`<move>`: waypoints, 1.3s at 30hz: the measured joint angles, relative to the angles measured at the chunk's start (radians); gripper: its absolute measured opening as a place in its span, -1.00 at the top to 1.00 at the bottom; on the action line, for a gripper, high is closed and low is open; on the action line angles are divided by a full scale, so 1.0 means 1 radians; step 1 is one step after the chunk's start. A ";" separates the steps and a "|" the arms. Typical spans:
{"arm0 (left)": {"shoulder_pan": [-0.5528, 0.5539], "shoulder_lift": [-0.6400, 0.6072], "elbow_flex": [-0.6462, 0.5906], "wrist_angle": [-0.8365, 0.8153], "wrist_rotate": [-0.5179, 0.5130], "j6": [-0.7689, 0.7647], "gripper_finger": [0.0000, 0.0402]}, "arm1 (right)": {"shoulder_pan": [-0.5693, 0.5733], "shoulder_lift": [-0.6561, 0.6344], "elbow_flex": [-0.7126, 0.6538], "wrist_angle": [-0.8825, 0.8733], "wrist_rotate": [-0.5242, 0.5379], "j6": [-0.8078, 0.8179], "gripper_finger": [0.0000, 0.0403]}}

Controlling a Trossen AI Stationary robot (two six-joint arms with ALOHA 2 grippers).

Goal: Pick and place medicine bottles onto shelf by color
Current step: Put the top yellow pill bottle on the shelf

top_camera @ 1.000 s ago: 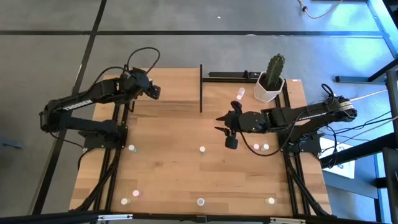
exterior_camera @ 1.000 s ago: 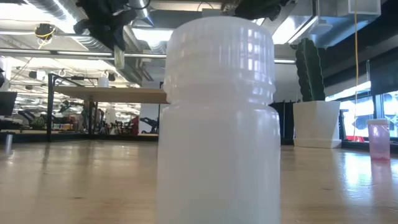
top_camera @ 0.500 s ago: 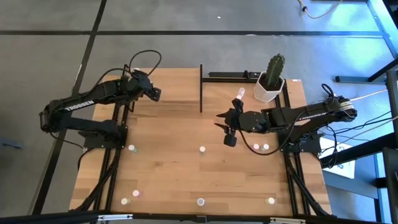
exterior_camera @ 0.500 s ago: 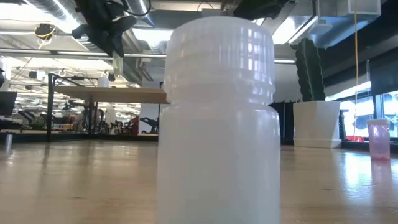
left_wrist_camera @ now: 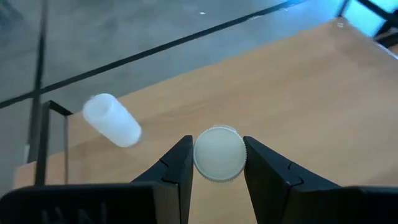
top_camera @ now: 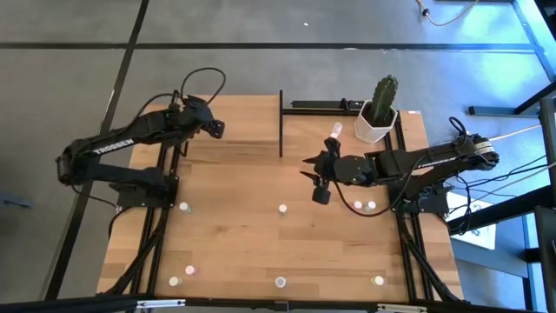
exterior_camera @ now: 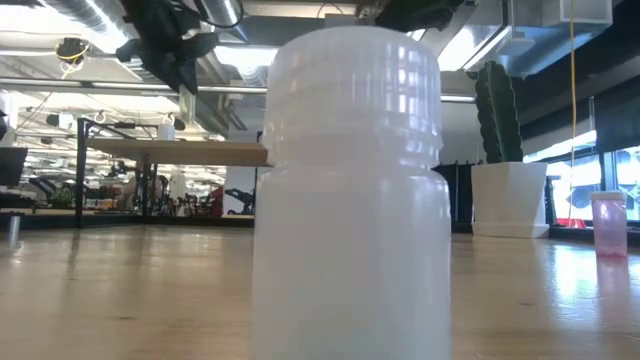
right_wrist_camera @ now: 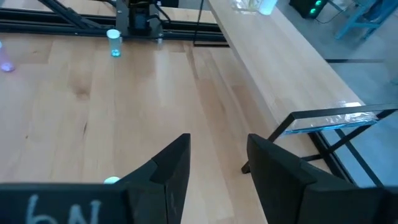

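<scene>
Right gripper point(top_camera: 309, 169) shifted shelfward | left gripper point(left_wrist_camera: 219, 163) clamps one white bottle point(left_wrist_camera: 219, 154)

In the low view one white bottle point(exterior_camera: 350, 190) fills the middle — its base is cut off, hiding the worktop behind. The small vials point(top_camera: 185, 207) seen from above look white, some faintly pink.

White lettering reading "TROSSEN" runs along the left arm point(top_camera: 113, 146) in the high view. Writing like "6N" is also legible in the right wrist view.
</scene>
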 joint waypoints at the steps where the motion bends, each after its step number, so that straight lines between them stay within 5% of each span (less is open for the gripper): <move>1: 0.011 0.007 0.000 0.004 0.000 0.000 0.46 | 0.000 0.000 0.000 0.000 0.010 0.000 0.20; 18: 0.171 0.150 0.000 0.140 0.016 0.053 0.46 | 0.000 0.000 0.000 0.001 0.028 0.000 0.20; 26: 0.208 0.156 0.000 0.145 0.044 0.054 0.46 | 0.000 0.000 0.000 0.001 0.180 0.034 0.20; 39: 0.222 0.179 0.000 0.177 0.045 0.098 0.46 | 0.000 0.000 0.000 0.002 0.074 0.055 0.20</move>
